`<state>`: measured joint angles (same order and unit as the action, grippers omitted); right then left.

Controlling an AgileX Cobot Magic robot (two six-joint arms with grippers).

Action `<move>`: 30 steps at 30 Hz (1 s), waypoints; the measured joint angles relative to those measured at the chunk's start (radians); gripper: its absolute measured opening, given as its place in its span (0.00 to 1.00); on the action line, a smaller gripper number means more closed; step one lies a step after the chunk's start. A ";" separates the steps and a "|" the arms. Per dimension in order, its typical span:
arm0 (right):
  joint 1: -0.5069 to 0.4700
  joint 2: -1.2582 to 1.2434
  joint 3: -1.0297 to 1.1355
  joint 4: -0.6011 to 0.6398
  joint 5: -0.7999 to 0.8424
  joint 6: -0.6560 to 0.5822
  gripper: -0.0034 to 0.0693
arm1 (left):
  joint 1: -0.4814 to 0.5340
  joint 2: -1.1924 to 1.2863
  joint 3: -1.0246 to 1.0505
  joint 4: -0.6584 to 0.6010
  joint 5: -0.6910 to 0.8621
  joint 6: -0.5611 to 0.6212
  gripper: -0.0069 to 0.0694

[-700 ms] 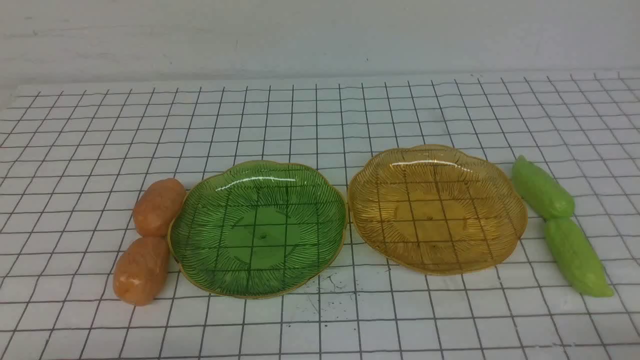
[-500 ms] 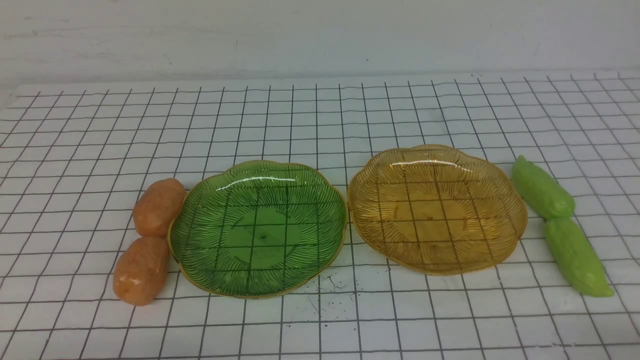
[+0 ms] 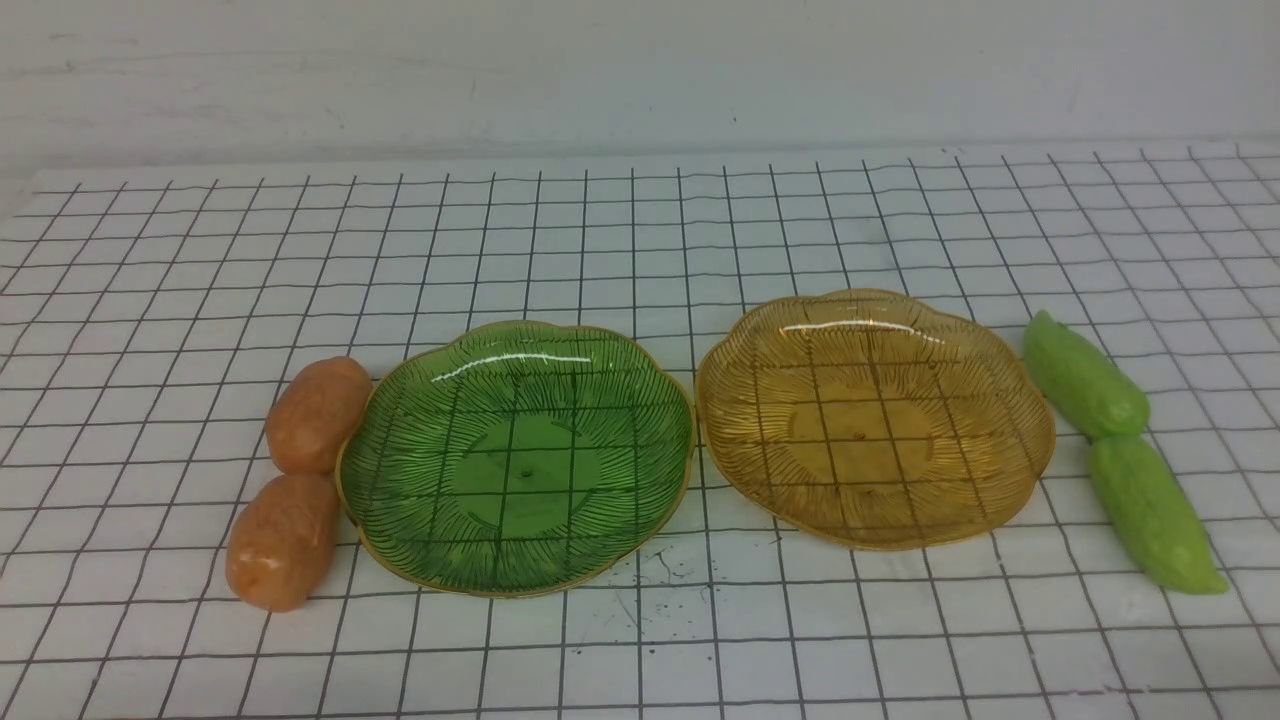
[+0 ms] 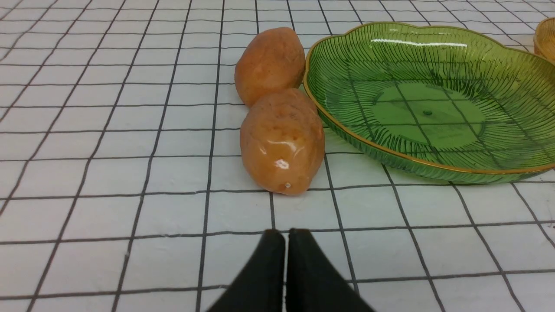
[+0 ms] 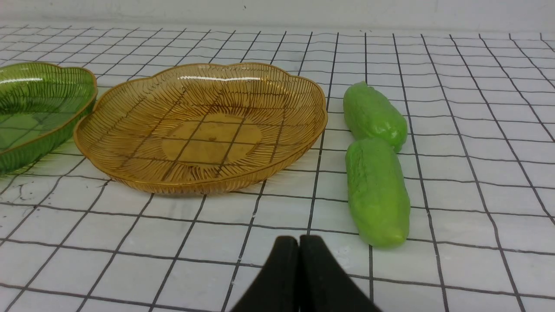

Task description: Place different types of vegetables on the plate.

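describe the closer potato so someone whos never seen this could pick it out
On the gridded table, find the green plate, on the robot's left. Beside its left rim, the nearer potato and the farther potato lie end to end, both orange-brown. Yours is the one closest to the robot, with a bright glossy highlight the other lacks.

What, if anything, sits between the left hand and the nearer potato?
Nothing visible does: only grid mat separates the shut left hand from the nearer potato, which lies beside the green plate.
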<state>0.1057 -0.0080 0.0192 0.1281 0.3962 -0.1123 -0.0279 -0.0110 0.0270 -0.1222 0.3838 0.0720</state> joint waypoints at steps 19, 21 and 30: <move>0.000 0.000 0.000 0.000 0.000 0.000 0.03 | 0.000 0.000 0.000 0.000 0.000 0.000 0.08; 0.000 0.000 0.000 0.000 0.000 0.000 0.03 | 0.000 0.000 0.000 0.000 0.000 0.000 0.08; 0.000 0.000 0.001 0.095 -0.006 0.025 0.03 | 0.001 0.000 0.000 -0.137 0.001 -0.065 0.08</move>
<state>0.1057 -0.0080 0.0203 0.2233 0.3903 -0.0873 -0.0268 -0.0110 0.0270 -0.2591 0.3847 0.0072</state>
